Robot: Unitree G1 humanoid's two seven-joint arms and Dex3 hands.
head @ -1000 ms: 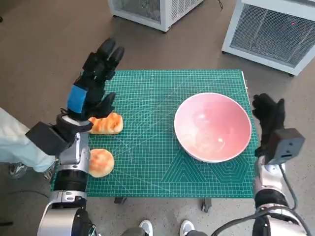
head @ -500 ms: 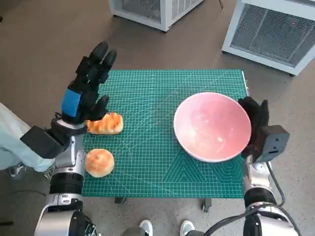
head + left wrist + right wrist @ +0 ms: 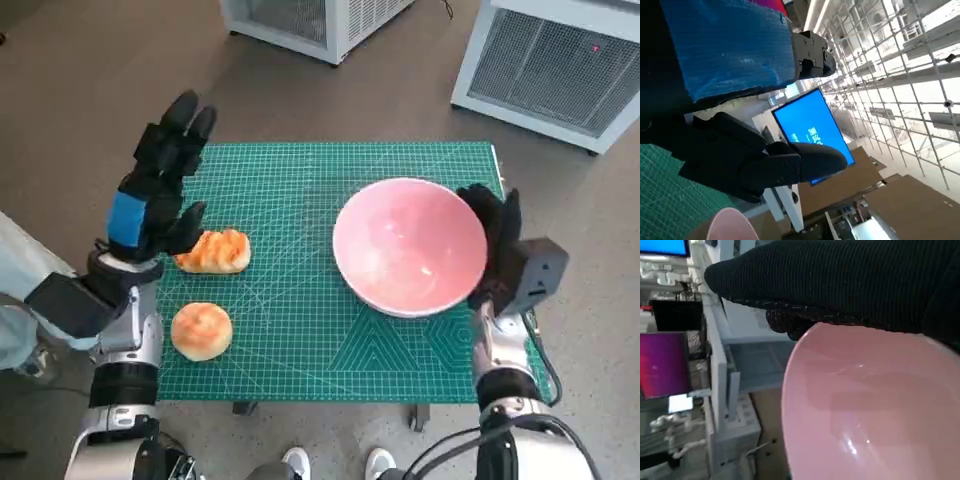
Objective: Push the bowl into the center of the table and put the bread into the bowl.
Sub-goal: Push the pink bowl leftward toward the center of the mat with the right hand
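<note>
A large pink bowl (image 3: pixel 408 246) sits on the right half of the green cutting mat (image 3: pixel 290 190). My right hand (image 3: pixel 492 240) in its black glove lies flat against the bowl's right rim (image 3: pixel 790 390), fingers extended, holding nothing. Two breads lie on the mat's left side: a long glazed one (image 3: pixel 214 252) and a round bun (image 3: pixel 201 330) nearer me. My left hand (image 3: pixel 157 190) hovers raised over the mat's left edge, just beside the long bread, fingers spread with nothing in them. The left wrist view catches only a bit of the bowl's rim (image 3: pixel 730 225).
Two white mesh-fronted cabinets (image 3: pixel 545 60) stand on the floor beyond the table. A person's pale sleeve (image 3: pixel 20 280) shows at the left edge, and shoe tips (image 3: pixel 335 463) below the table's front edge. The mat's middle lies between bread and bowl.
My right hand has come against the bowl's right rim and the bowl has slid left toward the mat's middle. My left hand has drifted left and a little away from the long bread.
</note>
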